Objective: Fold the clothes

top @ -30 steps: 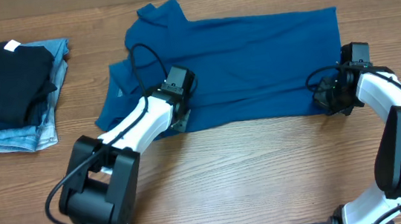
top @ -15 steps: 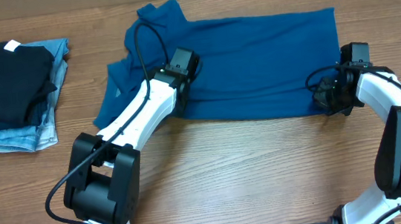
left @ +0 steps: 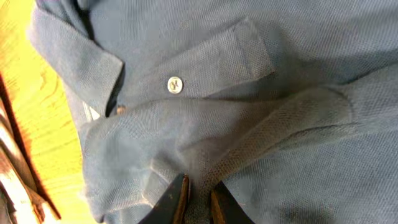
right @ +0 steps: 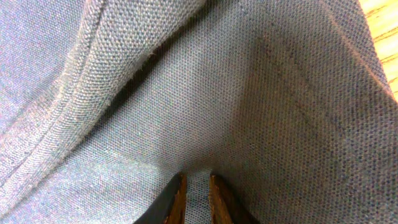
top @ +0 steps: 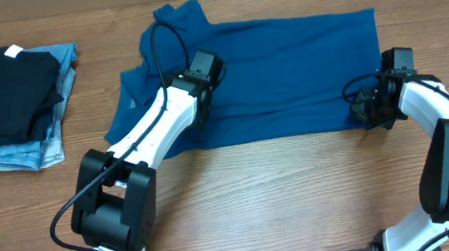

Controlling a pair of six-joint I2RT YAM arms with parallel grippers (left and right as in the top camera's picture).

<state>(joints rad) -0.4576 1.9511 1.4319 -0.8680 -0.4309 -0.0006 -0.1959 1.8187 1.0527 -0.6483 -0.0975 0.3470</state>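
Left pincer [top: 204, 67] has come up from the near hem toward the chest and snapped together — it's now nipping a raised ridge of the blue shirt [top: 285, 61] near the button [left: 175, 84]. Right pincer [top: 366, 104] hasn't budged, clamped on the right-hand hem. Both ends gripped, so a fold looks ready to start. The shirt lies spread across the counter [top: 282, 195] — soft, fine-textured knit, stitched hems, flat collar [left: 74, 46].

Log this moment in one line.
garment: teal-blue short-sleeved collared shirt, spread out | left gripper: shut, pinching fabric ridge below white button | right gripper: shut, pinching fabric at hem corner
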